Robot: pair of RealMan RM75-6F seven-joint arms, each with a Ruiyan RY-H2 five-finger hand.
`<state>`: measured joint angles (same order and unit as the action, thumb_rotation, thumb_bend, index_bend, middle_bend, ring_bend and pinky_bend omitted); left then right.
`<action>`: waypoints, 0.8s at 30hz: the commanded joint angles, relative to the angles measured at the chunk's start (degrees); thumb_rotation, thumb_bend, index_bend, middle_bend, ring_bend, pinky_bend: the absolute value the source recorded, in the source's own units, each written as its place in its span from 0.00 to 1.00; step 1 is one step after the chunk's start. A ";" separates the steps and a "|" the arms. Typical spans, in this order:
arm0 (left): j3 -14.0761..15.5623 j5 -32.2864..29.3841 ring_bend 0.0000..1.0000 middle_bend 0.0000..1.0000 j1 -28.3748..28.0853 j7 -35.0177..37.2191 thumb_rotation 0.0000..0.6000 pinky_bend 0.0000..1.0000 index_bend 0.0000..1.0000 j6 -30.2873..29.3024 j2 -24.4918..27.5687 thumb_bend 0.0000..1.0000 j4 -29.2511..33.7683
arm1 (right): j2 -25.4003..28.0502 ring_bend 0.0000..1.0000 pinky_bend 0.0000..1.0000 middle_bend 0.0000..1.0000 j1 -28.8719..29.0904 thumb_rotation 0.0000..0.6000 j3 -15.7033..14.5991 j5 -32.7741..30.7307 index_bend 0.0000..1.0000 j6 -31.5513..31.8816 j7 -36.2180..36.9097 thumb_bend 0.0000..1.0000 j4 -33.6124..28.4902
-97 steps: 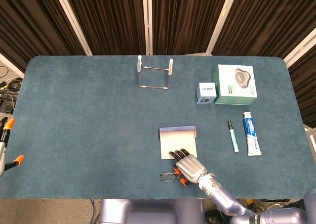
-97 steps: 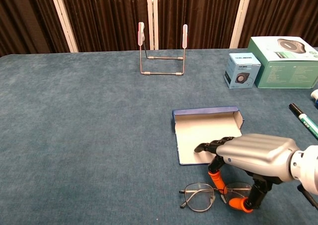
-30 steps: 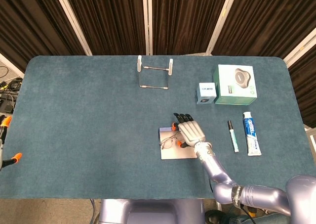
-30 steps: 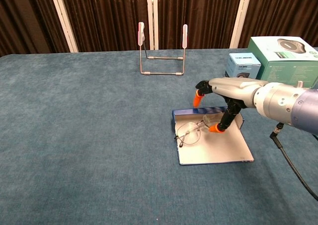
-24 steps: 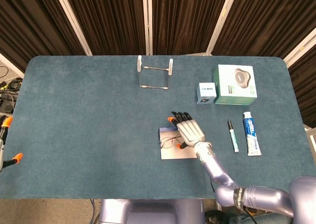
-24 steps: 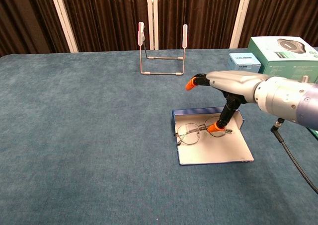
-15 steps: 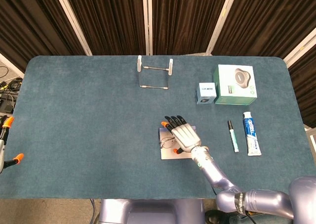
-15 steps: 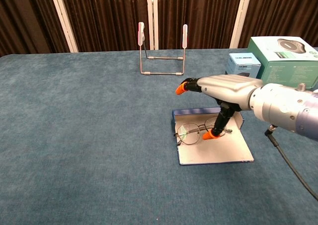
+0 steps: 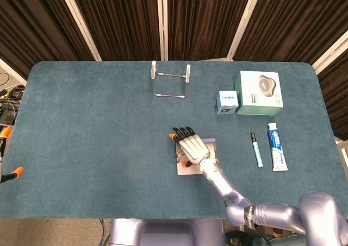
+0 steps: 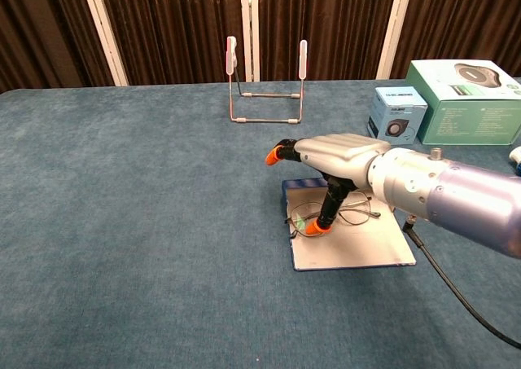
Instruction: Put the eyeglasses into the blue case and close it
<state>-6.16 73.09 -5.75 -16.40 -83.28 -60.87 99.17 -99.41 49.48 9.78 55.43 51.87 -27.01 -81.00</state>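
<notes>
The blue case [image 10: 358,251] lies open near the table's middle, its white inside facing up, and is also seen in the head view [image 9: 191,170]. The thin-framed eyeglasses [image 10: 360,215] lie inside it near its back wall. My right hand [image 10: 335,159] hovers flat over the case's left part, fingers stretched out and apart, and is also seen from above [image 9: 190,147]. Its thumb points down and its orange tip touches the left lens; it holds nothing. Only two orange fingertips of my left hand [image 9: 6,151] show at the far left edge, apart from each other.
A metal stand [image 10: 266,84] stands at the back centre. A small blue box [image 10: 396,115] and a green box [image 10: 468,100] sit at the back right. A marker [image 9: 256,149] and a toothpaste tube [image 9: 277,153] lie right of the case.
My right hand lifted the eyeglasses from the table in front of the case, set them inside, let go and slid left over the case, thumb on the glasses.
</notes>
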 commanded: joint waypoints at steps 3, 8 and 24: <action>-0.11 -0.53 0.00 0.00 -0.12 0.10 1.00 0.00 0.00 0.32 -0.08 0.00 -0.31 | -1.55 0.00 0.00 0.00 0.87 1.00 0.83 -1.04 0.13 -1.00 0.17 0.05 2.51; -0.31 -1.34 0.00 0.00 -0.28 0.22 1.00 0.00 0.00 0.69 -0.18 0.00 -0.75 | -2.48 0.00 0.00 0.00 1.46 1.00 1.79 -1.87 0.13 -1.40 0.35 0.05 6.15; -0.17 -1.65 0.00 0.00 -0.63 -0.14 1.00 0.00 0.00 0.96 -0.37 0.00 -0.73 | 1.24 0.00 0.00 0.00 0.48 1.00 2.35 -0.63 0.14 -0.41 1.16 0.05 5.77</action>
<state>-6.32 71.44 -6.38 -16.54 -82.32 -61.24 98.44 -99.34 50.41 12.28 54.06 51.13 -26.30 -73.60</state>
